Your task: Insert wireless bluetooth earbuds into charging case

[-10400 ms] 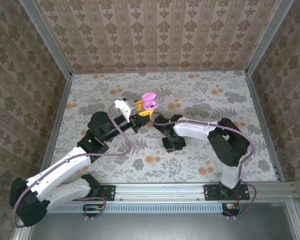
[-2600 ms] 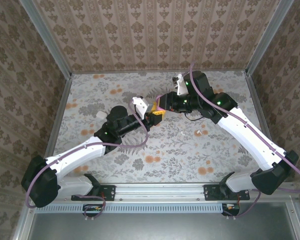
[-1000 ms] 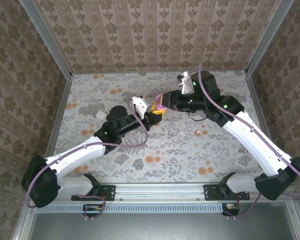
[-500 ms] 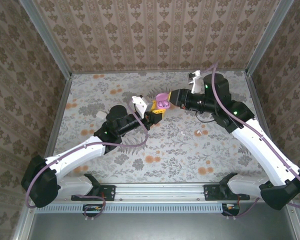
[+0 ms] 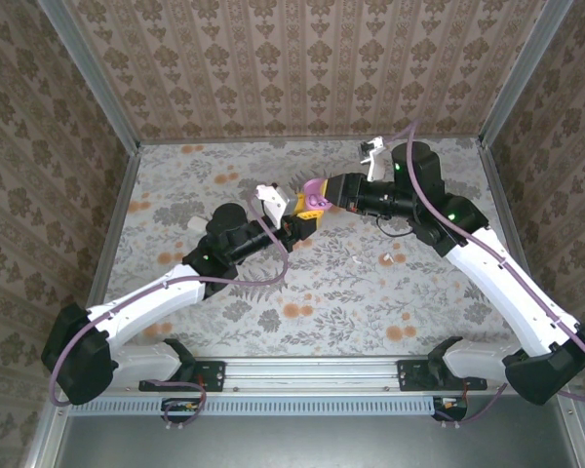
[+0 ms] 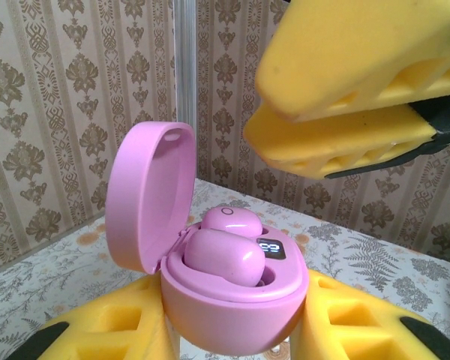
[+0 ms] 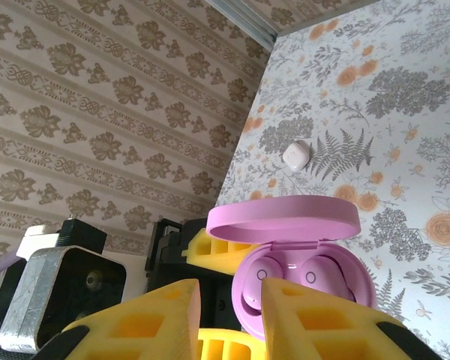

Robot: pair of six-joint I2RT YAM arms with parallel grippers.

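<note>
A pink charging case [image 6: 240, 307] stands upright with its lid [image 6: 146, 199] swung open, and my left gripper [image 6: 232, 334] is shut on its base. Two pink wireless bluetooth earbuds [image 6: 221, 259] sit side by side in its wells. From the right wrist view I see both buds [image 7: 316, 271] under the lid [image 7: 285, 217]. My right gripper [image 7: 231, 300] hovers just in front of the case, narrowly open with nothing between its fingers. From above, the case [image 5: 314, 193] is held over the table's middle, the left gripper [image 5: 303, 218] below it and the right gripper [image 5: 331, 195] beside it.
Small white pieces lie on the flowered table at the centre right [image 5: 385, 258], nearby [image 5: 357, 261] and at the left [image 5: 189, 223]. One white piece [image 7: 295, 155] also lies beyond the case. Patterned walls and metal rails [image 5: 107, 253] close in the table.
My right gripper has drawn back to the right off the top of the case, leaving the open case uncovered. The left gripper keeps the case nearly still.
</note>
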